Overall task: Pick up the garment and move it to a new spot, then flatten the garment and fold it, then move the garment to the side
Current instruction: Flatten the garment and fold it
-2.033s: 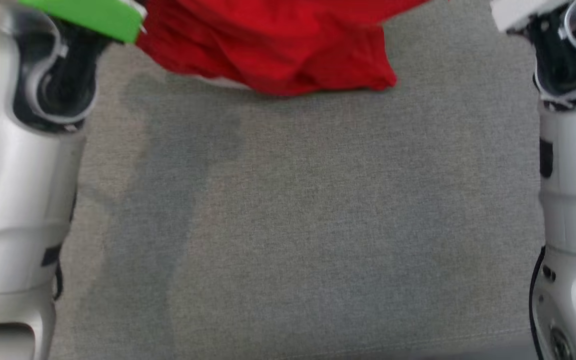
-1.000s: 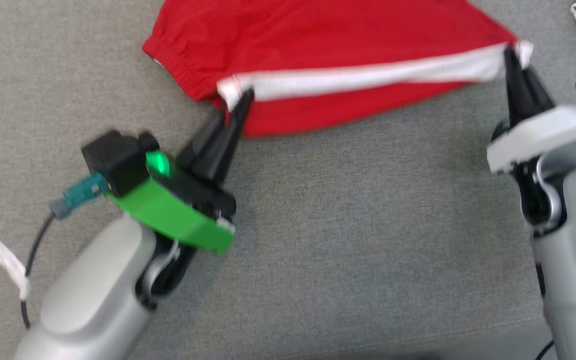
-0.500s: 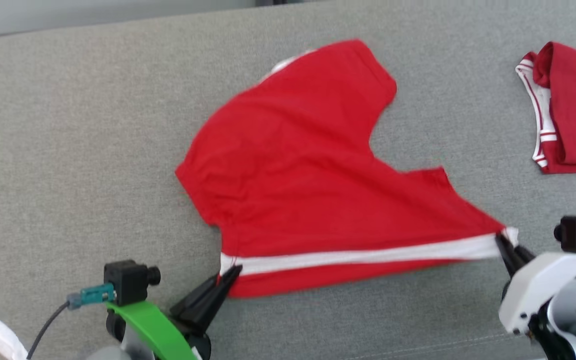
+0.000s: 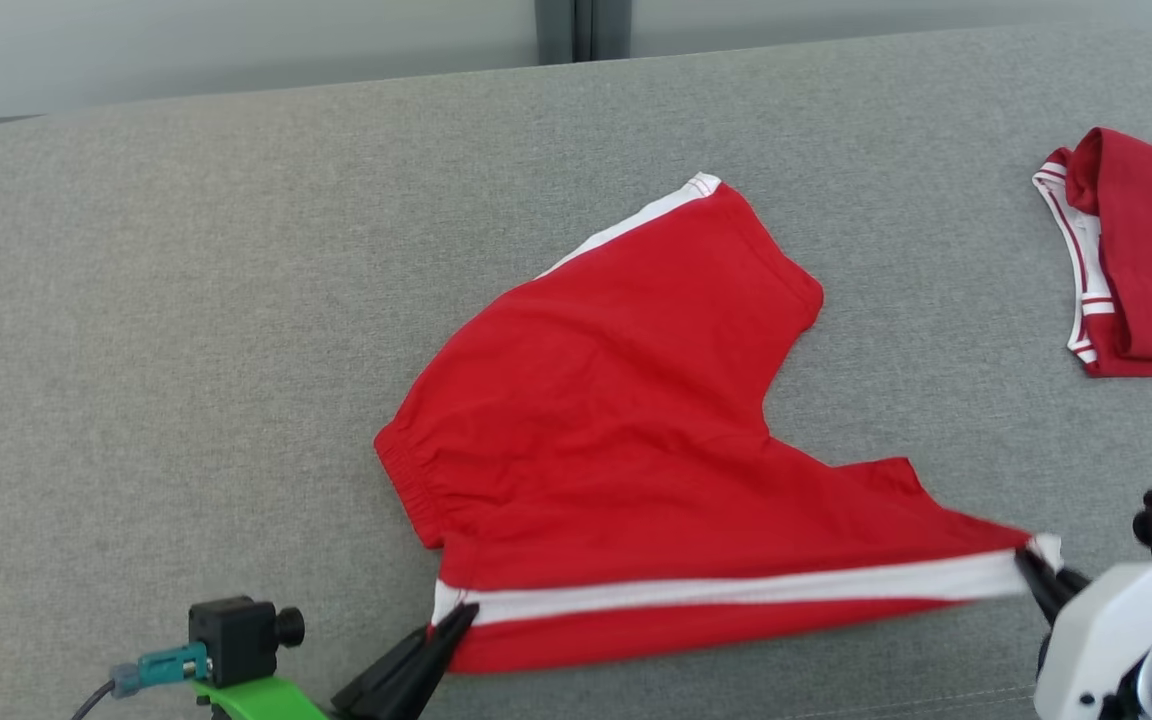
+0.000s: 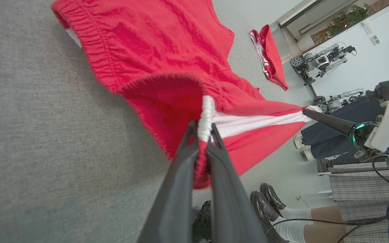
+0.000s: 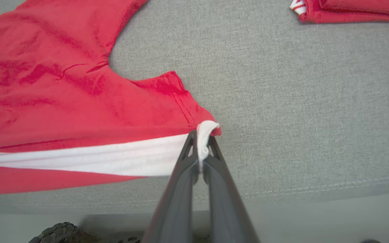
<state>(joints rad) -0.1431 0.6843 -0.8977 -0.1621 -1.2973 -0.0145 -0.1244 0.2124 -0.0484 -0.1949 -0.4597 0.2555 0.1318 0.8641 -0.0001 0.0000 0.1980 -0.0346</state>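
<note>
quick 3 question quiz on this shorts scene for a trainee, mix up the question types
1. True or false: the left claw is shut on the waistband end of the red shorts.
2. Which part does the right claw pinch? A: the leg-hem end of the white stripe; B: the crotch; C: the far leg's hem.
3. Fill in: the folded red garment lies on the grey cushion to the robot's ____.

Key: 1 true; 2 A; 3 right.
</note>
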